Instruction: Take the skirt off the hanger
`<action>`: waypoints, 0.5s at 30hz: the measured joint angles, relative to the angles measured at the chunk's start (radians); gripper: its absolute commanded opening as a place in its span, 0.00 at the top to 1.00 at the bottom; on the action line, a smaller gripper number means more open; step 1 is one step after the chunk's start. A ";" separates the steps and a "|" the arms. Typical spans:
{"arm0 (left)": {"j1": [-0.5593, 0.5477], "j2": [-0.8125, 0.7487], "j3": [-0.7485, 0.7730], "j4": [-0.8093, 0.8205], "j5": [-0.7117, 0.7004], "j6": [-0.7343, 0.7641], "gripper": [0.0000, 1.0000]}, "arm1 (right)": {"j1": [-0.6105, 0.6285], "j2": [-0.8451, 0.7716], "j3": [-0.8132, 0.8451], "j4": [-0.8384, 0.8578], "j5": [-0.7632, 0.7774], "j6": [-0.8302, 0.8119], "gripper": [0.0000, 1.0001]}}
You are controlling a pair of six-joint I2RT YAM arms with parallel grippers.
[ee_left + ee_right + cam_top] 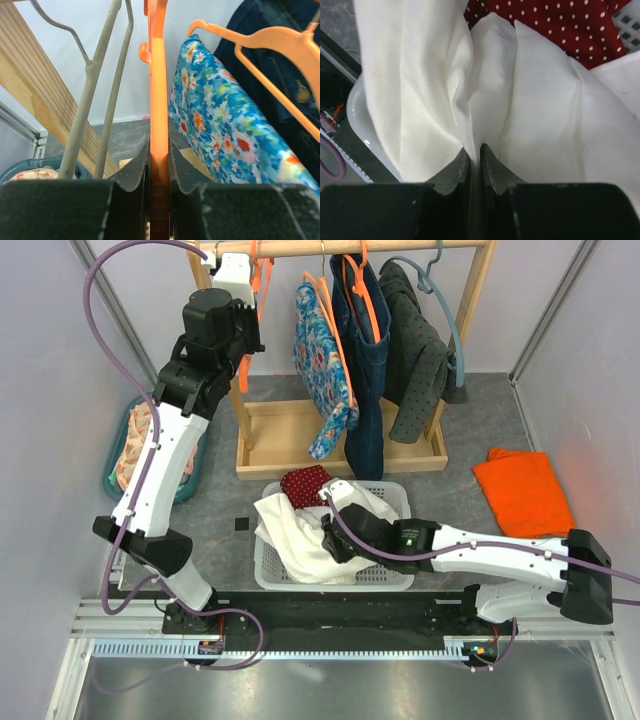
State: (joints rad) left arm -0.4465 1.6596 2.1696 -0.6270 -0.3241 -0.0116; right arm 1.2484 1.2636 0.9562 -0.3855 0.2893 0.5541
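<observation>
The white skirt lies crumpled in and over the left side of a white basket at the near edge. My right gripper is shut on a fold of the skirt; the cloth is pinched between the fingertips of the right gripper. Up at the rack's left end, my left gripper is shut on a bare orange hanger. The left wrist view shows that hanger clamped edge-on in the left gripper.
A wooden rack carries a floral garment, a denim one and a dark dotted one. Red polka-dot cloth lies in the basket. An orange cloth lies right, a teal basin left.
</observation>
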 measured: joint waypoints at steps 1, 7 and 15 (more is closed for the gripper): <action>0.004 0.010 0.005 0.000 0.000 0.000 0.98 | 0.000 0.006 -0.016 0.009 -0.004 0.011 0.83; 0.011 0.036 0.011 0.000 0.002 0.000 0.98 | -0.009 0.071 -0.111 0.040 -0.003 0.081 0.81; 0.011 0.006 -0.018 0.000 0.012 -0.001 0.22 | -0.102 0.238 -0.149 0.104 -0.028 0.199 0.77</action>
State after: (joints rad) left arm -0.4351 1.6661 2.1513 -0.6266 -0.3122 -0.0124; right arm 1.1461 1.5021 0.8074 -0.2817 0.2611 0.7528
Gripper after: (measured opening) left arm 0.606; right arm 0.212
